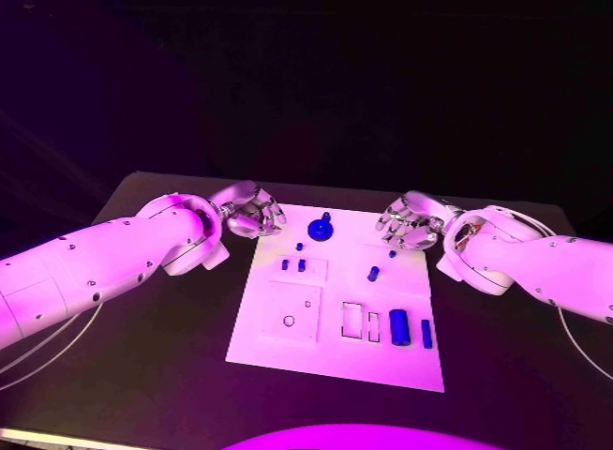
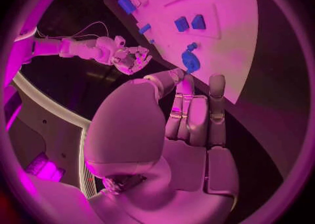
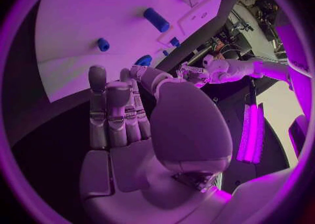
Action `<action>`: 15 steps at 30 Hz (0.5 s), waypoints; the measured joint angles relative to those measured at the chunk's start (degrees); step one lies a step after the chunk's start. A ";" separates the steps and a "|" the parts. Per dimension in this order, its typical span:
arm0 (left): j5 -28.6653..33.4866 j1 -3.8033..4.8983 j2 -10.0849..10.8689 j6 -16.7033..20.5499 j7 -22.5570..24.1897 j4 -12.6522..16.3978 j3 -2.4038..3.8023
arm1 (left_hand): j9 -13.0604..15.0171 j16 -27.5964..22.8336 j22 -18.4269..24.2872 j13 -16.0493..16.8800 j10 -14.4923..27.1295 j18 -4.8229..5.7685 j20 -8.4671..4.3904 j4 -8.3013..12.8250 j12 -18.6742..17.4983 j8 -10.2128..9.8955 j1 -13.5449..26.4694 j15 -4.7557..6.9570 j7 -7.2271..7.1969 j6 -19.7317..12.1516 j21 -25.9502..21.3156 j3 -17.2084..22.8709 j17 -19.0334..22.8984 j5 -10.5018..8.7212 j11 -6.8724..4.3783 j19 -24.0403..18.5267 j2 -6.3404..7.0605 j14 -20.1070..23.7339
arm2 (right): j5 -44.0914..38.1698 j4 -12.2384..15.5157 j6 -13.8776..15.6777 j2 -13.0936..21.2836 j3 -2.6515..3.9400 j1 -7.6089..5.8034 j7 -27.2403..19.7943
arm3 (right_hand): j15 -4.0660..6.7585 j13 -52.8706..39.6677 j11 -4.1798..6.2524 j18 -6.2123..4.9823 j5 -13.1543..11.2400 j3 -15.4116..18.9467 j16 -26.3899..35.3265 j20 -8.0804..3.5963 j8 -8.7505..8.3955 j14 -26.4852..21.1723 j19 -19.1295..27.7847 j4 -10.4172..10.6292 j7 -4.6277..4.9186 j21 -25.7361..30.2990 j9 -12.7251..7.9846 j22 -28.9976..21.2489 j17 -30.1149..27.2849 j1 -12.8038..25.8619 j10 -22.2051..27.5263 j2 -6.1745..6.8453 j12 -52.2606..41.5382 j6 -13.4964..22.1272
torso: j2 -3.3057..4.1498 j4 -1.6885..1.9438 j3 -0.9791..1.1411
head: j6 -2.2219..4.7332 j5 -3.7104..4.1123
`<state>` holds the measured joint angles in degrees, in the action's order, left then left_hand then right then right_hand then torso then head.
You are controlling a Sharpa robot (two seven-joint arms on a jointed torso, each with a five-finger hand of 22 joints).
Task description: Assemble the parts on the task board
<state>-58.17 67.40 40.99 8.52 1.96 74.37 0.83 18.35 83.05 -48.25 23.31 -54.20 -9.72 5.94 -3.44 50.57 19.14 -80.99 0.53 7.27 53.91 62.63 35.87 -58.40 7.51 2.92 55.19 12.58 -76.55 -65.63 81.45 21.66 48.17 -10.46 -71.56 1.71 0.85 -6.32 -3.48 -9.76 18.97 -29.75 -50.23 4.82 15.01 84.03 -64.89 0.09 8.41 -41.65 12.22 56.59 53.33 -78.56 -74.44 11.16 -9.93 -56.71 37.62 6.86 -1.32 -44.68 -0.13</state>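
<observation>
Both silver many-fingered hands, left (image 1: 251, 212) and right (image 1: 410, 222), hover empty with fingers loosely apart at the far corners of the white rectangular task board (image 1: 287, 342). Small blue parts (image 1: 408, 326) lie on it, untouched, with bare black table (image 1: 158, 319) along both long edges.

No readable text, label, brand, number or sign can be made out in any of the views. The task board (image 1: 336, 309) carries only outlined shapes and recesses, without lettering that can be read, and nothing legible is seen on the blue parts (image 1: 400, 325) or on the worktop (image 1: 158, 347).
</observation>
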 measured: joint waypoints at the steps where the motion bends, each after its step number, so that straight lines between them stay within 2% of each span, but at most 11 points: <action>1: -0.83 0.00 -0.18 -0.06 0.03 0.09 0.00 | 0.27 1.00 -1.88 2.43 -0.07 0.00 -0.40 -0.30 3.90 0.27 0.00 0.41 -0.28 0.59 1.46 0.04 -3.20 0.00 -0.50 2.04 0.00 -1.66 | -0.21 0.12 0.22 -0.01 0.00 0.00 0.01 | 0.00 -0.22 0.06 0.00 0.00 0.00 -0.55 -0.05 0.00 0.00 -0.05 0.00 0.00 -0.41 0.06 0.29 0.37 0.00 -0.14 0.00 -0.27 0.00 | 0.01 -0.01 0.01 | 0.01 -0.03; 3: -2.24 -0.01 -0.52 -0.19 0.04 0.12 0.00 | 0.61 1.93 -4.11 7.00 -0.38 0.00 -0.90 -0.52 9.62 0.56 0.00 0.85 -0.76 1.12 3.15 0.27 -6.58 0.00 -1.12 4.39 0.00 -3.32 | -0.45 0.30 0.57 -0.03 0.00 0.00 0.02 | 0.32 -0.93 -0.06 0.00 0.00 0.10 -2.39 -0.15 0.00 -0.08 -1.02 -0.10 -0.32 -1.67 0.08 1.26 1.76 0.00 -0.74 0.01 -1.03 -0.32 | 0.01 -0.01 0.01 | 0.01 -0.08; 4: -3.07 -0.01 -0.73 -0.28 0.05 0.10 -0.01 | 0.79 2.21 -5.09 11.16 -1.99 -0.01 -1.02 -0.52 13.03 0.57 0.00 1.07 -0.94 1.31 3.90 0.27 -7.87 0.00 -1.46 5.46 0.00 -3.98 | -0.56 0.38 0.77 -0.04 0.00 0.00 0.02 | 0.43 -1.36 0.02 0.00 0.00 0.18 -3.42 -0.20 -0.18 0.03 -1.46 -0.18 -0.36 -2.41 0.13 1.81 2.52 0.00 -0.82 0.01 -1.48 -0.36 | 0.02 -0.02 0.01 | 0.02 -0.11; 5: -4.10 -0.01 -1.02 -0.41 0.05 0.00 -0.06 | 0.96 2.29 -6.07 15.82 -4.07 0.60 -1.30 -0.52 16.51 0.57 0.10 1.24 -0.94 1.31 4.63 0.27 -9.05 0.00 -1.55 6.41 -0.11 -4.51 | -0.68 0.48 1.01 -0.04 0.00 0.00 0.02 | 0.43 -1.93 0.02 0.00 0.00 0.18 -4.51 -0.38 -0.22 0.03 -1.82 -0.18 -0.44 -3.10 0.13 2.35 3.30 0.00 -0.82 0.01 -2.04 -0.44 | 0.03 -0.02 0.03 | 0.02 -0.15; 6: -4.84 -0.01 -1.24 -0.50 0.04 -0.13 -0.12 | 1.02 2.41 -6.54 18.15 -5.17 0.93 -1.36 -0.52 18.20 0.56 0.22 1.34 -0.94 1.31 5.02 0.27 -9.63 0.00 -1.58 6.83 -0.23 -4.78 | -0.75 0.56 1.17 -0.05 0.00 0.00 0.02 | 0.42 -2.42 0.03 0.00 0.00 0.18 -5.14 -0.44 -0.22 0.03 -1.98 -0.18 -0.55 -3.49 0.13 2.68 3.76 0.00 -0.83 0.01 -2.44 -0.55 | 0.03 -0.02 0.03 | 0.02 -0.17; 9: -7.14 -0.01 -2.06 -0.81 -0.06 -0.79 -0.39 | 1.13 2.52 -7.65 23.23 -7.80 0.93 -1.45 -0.52 21.52 0.56 0.22 1.42 -1.05 1.42 5.78 0.27 -10.76 0.00 -1.73 7.88 -0.23 -5.26 | -0.91 0.76 1.63 -0.07 0.00 0.00 0.02 | 0.62 -4.56 0.04 0.00 0.00 0.18 -7.47 -0.62 -0.50 -0.18 -2.67 -0.18 -0.56 -4.90 0.20 3.86 5.32 0.30 -0.83 0.31 -4.06 -0.56 | 0.03 -0.02 0.04 | 0.04 -0.25; 15: -10.34 -0.02 -4.32 -1.20 -0.13 -2.56 -0.93 | 1.33 2.74 -8.76 27.24 -9.72 0.93 -1.63 -0.67 23.98 0.56 0.03 1.72 -1.23 1.83 6.50 0.45 -11.83 0.00 -1.89 8.70 -0.60 -5.56 | -1.07 0.93 2.26 -0.20 0.00 0.01 -0.01 | 0.81 -8.18 0.55 0.12 0.00 -0.15 -9.99 -0.60 -0.94 0.01 -3.25 0.15 -0.73 -5.93 0.36 5.12 6.68 0.61 -0.32 0.62 -6.96 -0.72 | 0.03 -0.05 0.03 | 0.09 -0.37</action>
<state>-68.51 67.39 36.68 7.32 1.82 71.81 -0.10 19.68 85.80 -57.01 50.55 -63.92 -8.80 4.30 -4.11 74.56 19.71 -80.96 2.24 6.04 55.74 69.13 36.31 -70.22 7.51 1.03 63.89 11.98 -82.11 -66.70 82.38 23.91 47.97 -10.45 -71.55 1.70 1.66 -14.50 -2.93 -9.64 18.97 -29.90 -60.21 4.22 14.06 84.04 -68.15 0.24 7.68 -47.58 12.59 61.72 60.01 -77.95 -74.76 11.78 -16.90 -57.43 37.65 6.81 -1.29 -44.58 -0.50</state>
